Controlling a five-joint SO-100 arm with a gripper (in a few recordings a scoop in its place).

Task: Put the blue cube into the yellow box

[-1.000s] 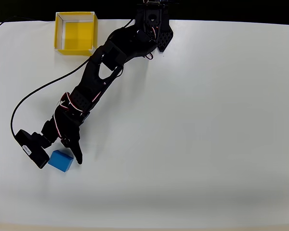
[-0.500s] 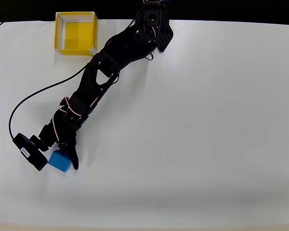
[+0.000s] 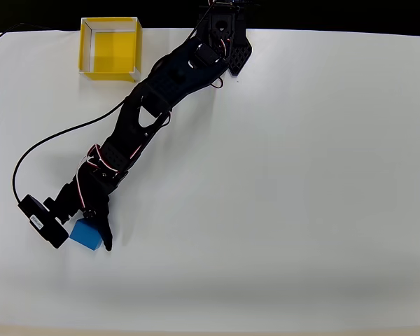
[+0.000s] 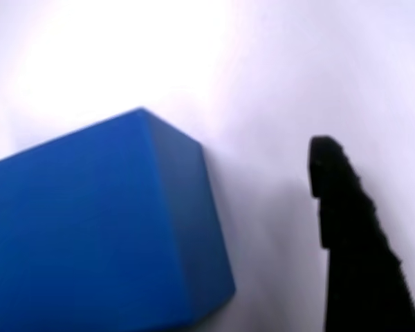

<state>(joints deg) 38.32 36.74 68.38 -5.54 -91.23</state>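
The blue cube [image 3: 85, 235] lies on the white table at the lower left of the overhead view. My black gripper [image 3: 88, 240] is lowered over it and stands open, one finger [image 3: 106, 240] along the cube's right side. The wrist view has the blue cube [image 4: 97, 235] large at the left. The black finger [image 4: 353, 242] is to its right, with a strip of table between them. The other finger is hidden. The yellow box [image 3: 110, 47] sits with its open top up at the table's far left corner, well away from the gripper.
The arm's base [image 3: 224, 35] is at the table's far edge, and the arm reaches diagonally across to the lower left. A black cable [image 3: 35, 150] loops over the table left of the arm. Bare white table spreads to the right.
The gripper has reached a little further down-left and lowered around the cube, its right finger sliding along the cube's side. The cube has stayed in place.
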